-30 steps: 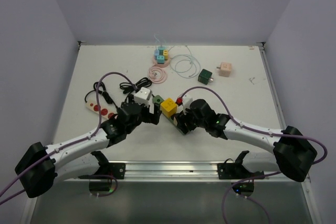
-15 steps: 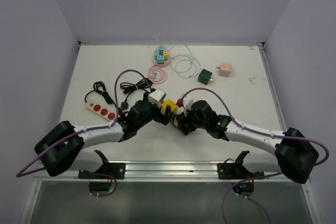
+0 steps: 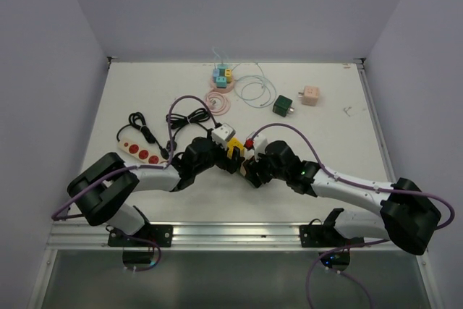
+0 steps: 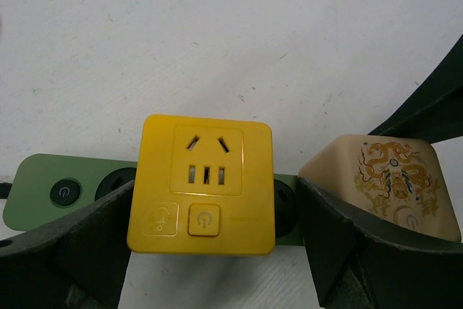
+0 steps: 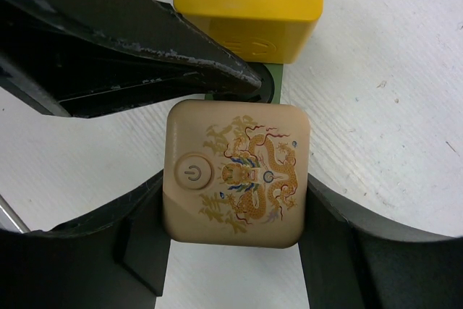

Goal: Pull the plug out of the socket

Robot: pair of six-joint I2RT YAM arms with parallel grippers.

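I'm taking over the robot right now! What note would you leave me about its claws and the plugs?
Left claw: open, one finger on each side of the yellow plug, not squeezing it.
Right claw: shut on the beige plug.
Things: both plugs sit side by side in the green socket strip.
Done: both claws are in place.
Left: no plug is out yet. Probably close the left claw and pull the yellow plug out while the right claw holds things down.
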